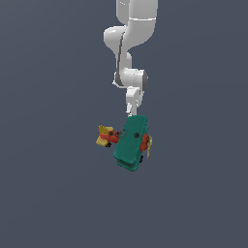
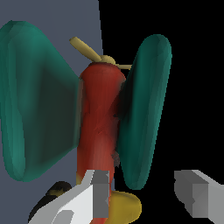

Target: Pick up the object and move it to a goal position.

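Toy airplane lies just under the tool; fingers spread.

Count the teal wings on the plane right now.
2. In the wrist view one teal wing sits on one side of the red body, the other wing opposite. The exterior view shows them stacked together.

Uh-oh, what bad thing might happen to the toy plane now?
The toy airplane looks tilted and may slip or twist away. In the wrist view only one finger sits against its red body, while the other finger stands clear, so the gripper might not hold it firmly.
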Controlling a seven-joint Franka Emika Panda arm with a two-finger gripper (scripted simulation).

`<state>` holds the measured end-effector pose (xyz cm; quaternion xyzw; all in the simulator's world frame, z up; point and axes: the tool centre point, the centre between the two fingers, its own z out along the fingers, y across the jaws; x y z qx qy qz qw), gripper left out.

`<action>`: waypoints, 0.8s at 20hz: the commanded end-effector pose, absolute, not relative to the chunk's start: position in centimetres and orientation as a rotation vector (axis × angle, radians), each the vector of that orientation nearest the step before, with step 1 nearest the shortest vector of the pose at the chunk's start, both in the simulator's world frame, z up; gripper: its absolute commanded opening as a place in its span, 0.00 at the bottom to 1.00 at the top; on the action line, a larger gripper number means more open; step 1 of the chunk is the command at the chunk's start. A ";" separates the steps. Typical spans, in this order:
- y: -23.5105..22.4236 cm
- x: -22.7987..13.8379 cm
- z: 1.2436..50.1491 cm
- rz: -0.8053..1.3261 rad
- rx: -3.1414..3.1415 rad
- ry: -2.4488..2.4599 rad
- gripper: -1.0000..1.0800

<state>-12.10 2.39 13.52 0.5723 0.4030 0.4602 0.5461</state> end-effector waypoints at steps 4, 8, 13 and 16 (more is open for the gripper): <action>3.2 -12.3 13.3 1.133 1.355 0.976 0.62; 3.5 -12.4 13.2 1.147 1.355 0.982 0.62; 3.4 -12.3 13.2 1.146 1.355 0.982 0.62; 3.3 -11.7 13.2 1.146 1.354 0.983 0.62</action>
